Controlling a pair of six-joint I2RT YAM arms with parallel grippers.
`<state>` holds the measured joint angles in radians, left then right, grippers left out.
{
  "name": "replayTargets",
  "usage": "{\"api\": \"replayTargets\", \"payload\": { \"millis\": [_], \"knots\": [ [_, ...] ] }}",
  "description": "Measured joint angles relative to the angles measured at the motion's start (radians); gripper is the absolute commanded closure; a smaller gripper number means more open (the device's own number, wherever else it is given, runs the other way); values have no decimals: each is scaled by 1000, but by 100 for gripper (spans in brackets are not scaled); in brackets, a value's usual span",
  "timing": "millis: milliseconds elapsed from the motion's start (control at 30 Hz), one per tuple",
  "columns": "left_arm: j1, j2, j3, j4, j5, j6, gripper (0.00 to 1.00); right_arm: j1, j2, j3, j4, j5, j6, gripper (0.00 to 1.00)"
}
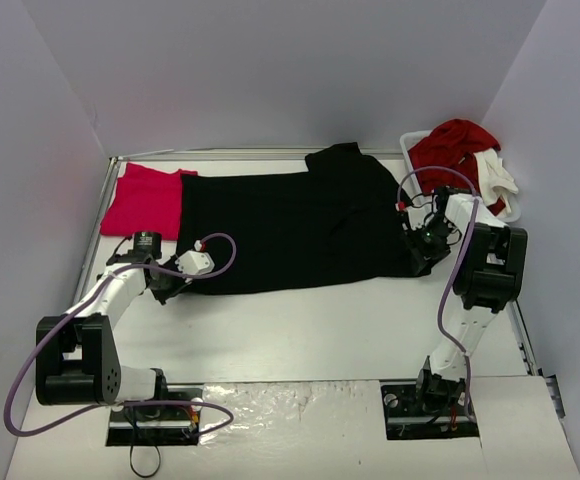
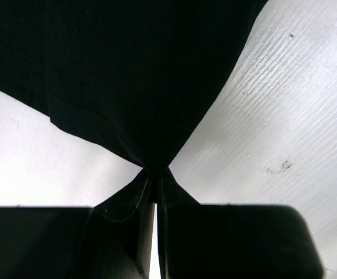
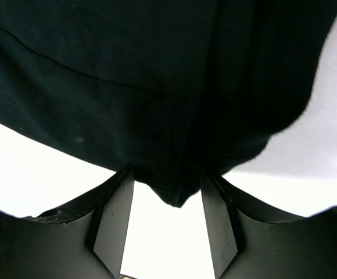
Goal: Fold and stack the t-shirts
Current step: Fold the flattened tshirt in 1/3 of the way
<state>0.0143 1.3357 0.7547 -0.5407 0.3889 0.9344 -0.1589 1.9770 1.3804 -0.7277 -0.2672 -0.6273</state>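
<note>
A pink shirt (image 1: 142, 200) lies flat in the far left corner of the desk (image 1: 300, 330). Just nearer than it, the left hand (image 1: 167, 285) sits low at the near left corner of the black shirt (image 1: 290, 230). In the left wrist view this hand (image 2: 156, 186) is closed, its fingers (image 2: 174, 232) pinching a gathered point of black cloth (image 2: 128, 75) that fans out from the grip.

The black shirt is spread across the far half of the desk. Its left edge meets the pink one and a lump of cloth rises toward the far edge.

At its near right corner is the right hand (image 1: 420, 255). The right wrist view shows the hand (image 3: 167, 192) with its fingers (image 3: 113, 221) spread apart, and a tip of black cloth (image 3: 157, 87) lies in the gap, not clamped.

In the far right corner a white bin (image 1: 407, 145) holds red cloth (image 1: 455, 145) and white cloth (image 1: 497, 180).
</note>
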Motion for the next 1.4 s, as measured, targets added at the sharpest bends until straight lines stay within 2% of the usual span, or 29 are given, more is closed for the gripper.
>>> {"api": "replayTargets", "payload": {
  "millis": [400, 500, 533, 600, 633, 667, 1100, 1400],
  "knots": [
    [0, 0, -2, 3, 7, 0, 98, -37, 2, 0, -10, 8, -11, 55],
    [0, 0, -2, 2, 8, 0, 98, -37, 14, 7, -14, 0, -22, 66],
    [0, 0, -2, 2, 8, -1, 98, -37, 18, 13, -17, -3, -26, 75],
    [0, 0, -2, 2, 9, -1, 98, -37, 25, 22, -19, -11, -33, 84],
    [0, 0, -2, 2, 10, -1, 98, -37, 29, 26, -19, -14, -35, 96],
    [0, -1, -2, 2, 11, -2, 98, -37, 31, 29, -18, -18, -40, 100],
    [25, -73, 0, -60, 20, 21, 98, -56, 19, 24, -55, -21, -75, 100],
    [40, -190, 13, -223, 45, 103, 98, -71, -134, -47, -156, 1, -131, 100]
  ]
}}
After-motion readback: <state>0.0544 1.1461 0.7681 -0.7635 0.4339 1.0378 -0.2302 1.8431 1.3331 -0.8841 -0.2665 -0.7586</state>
